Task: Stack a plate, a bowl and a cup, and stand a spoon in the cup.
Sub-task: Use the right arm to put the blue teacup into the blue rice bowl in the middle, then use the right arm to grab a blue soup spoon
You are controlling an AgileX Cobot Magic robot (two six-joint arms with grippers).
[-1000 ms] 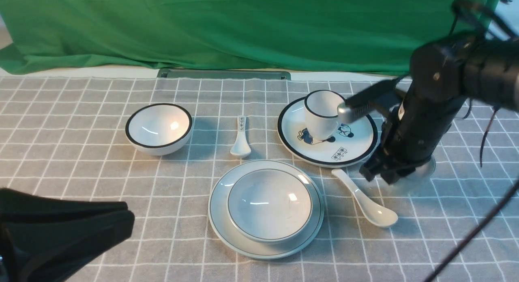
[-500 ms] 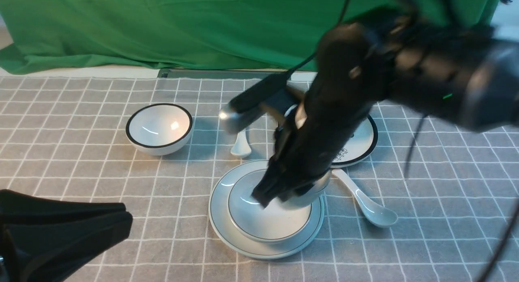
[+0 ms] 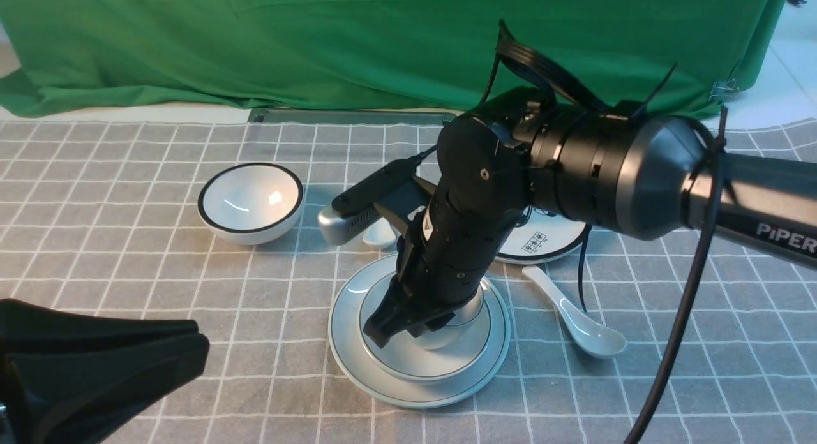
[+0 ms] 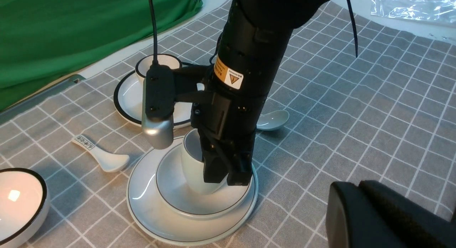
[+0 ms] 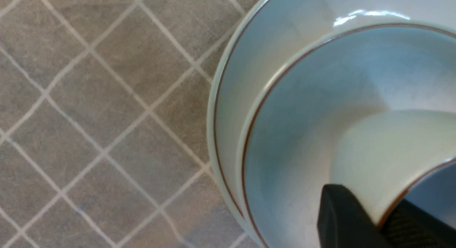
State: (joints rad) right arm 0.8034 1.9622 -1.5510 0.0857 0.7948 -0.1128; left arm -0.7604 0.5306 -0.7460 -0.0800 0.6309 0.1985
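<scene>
The pale plate (image 3: 353, 361) lies at the table's front centre with the pale bowl (image 3: 408, 362) on it. My right gripper (image 3: 399, 324) is shut on the rim of the pale cup (image 3: 471, 307), one finger inside and one outside. The cup stands upright, its base down inside the bowl, as the left wrist view (image 4: 192, 169) shows. The right wrist view shows the cup wall (image 5: 384, 159) pinched in the gripper (image 5: 377, 223). The plain white spoon (image 3: 577, 319) lies on the cloth right of the plate. My left gripper (image 3: 201, 348) is shut and empty at the front left.
A black-rimmed bowl (image 3: 250, 201) sits at the back left. A small patterned spoon (image 3: 378, 235) lies behind the plate. The cartoon plate (image 3: 542, 241) is behind my right arm, with the black-rimmed cup (image 4: 158, 61) on it. A green cloth hangs at the back.
My right arm has carried the cup from the right side leftward to over the bowl and lowered it into the bowl. The left gripper has not moved.
</scene>
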